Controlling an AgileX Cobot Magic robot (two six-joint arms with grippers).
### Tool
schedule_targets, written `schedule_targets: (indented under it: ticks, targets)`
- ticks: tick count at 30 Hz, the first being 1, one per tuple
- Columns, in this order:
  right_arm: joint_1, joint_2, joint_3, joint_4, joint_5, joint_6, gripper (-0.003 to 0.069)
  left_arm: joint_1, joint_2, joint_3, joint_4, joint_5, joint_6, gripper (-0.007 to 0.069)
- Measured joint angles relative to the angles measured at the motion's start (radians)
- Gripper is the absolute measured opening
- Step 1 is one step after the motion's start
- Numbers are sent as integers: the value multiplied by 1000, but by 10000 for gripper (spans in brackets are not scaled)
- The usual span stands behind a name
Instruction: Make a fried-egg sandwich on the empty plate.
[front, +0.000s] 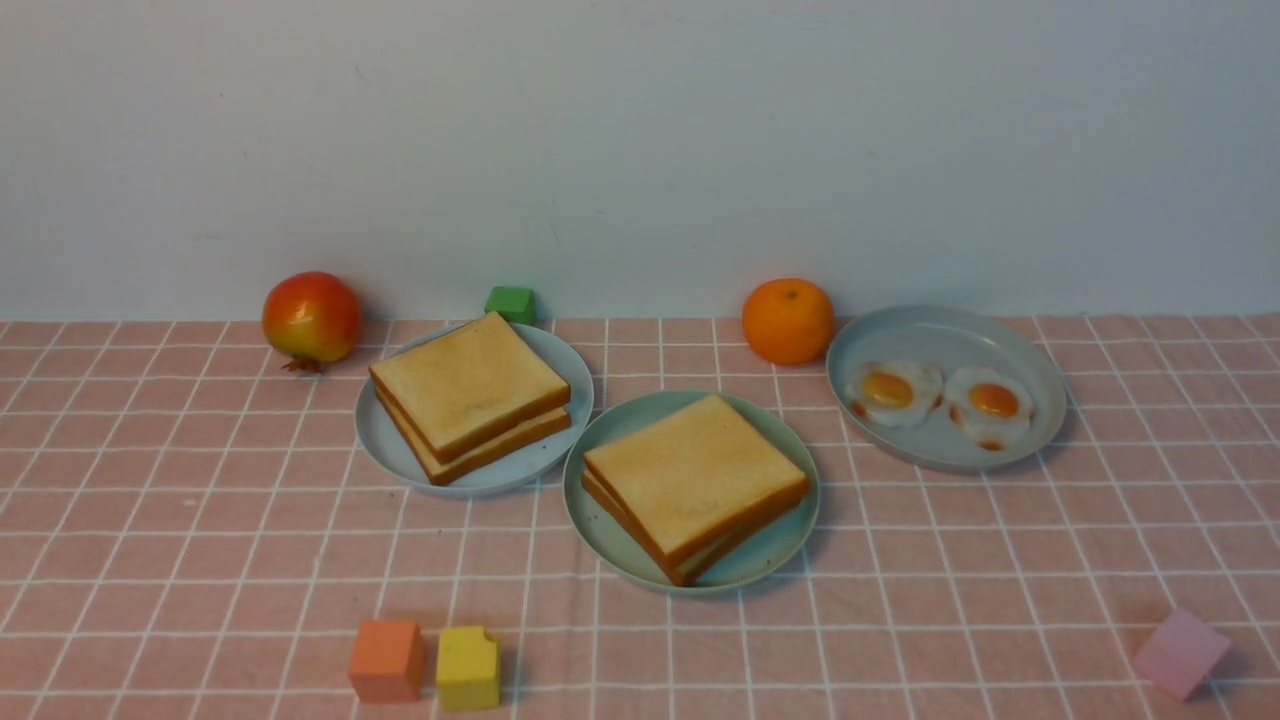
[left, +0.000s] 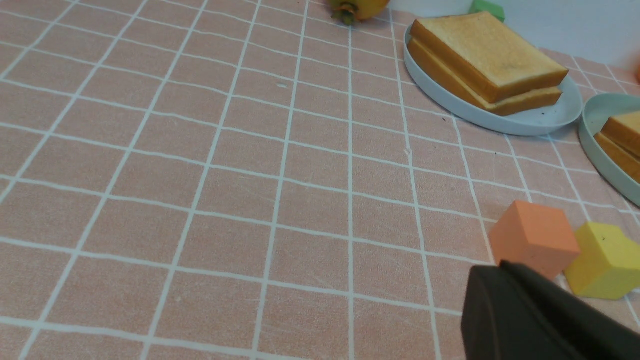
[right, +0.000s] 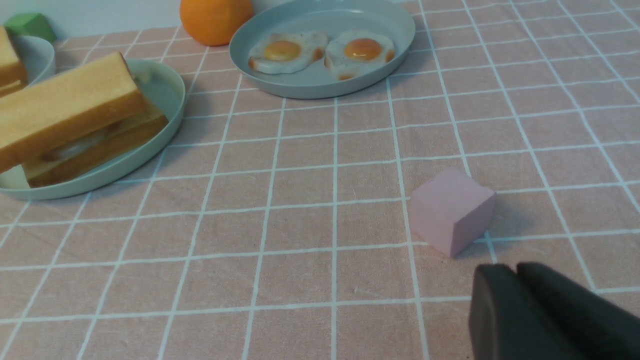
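On the sea-green plate (front: 778, 562) in the middle of the table lies the sandwich (front: 695, 480), two toast slices stacked. In the right wrist view the sandwich (right: 70, 110) shows a pale layer between its slices, and the plate's rim (right: 172, 102) curves round it. Neither arm appears in the front view. My left gripper (left: 502, 266) is shut and empty, low over the cloth beside an orange cube (left: 532, 242). My right gripper (right: 515, 270) also has its fingers together with nothing between them, just short of a pink cube (right: 452, 210).
A pale blue plate (front: 400, 460) holds two toast slices (front: 468, 390). A grey-blue dish (front: 945, 330) holds two fried eggs (front: 893, 390). An orange (front: 787, 320), a red fruit (front: 311, 317) and a green cube (front: 510, 303) stand at the back. A yellow cube (front: 468, 667) lies near the front edge.
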Motion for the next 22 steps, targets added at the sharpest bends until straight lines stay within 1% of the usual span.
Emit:
schedule_targets:
  ticks: [22]
  targets:
    - [0, 0, 0, 0, 0, -12, 96, 0, 0, -1, 3, 2, -1, 13]
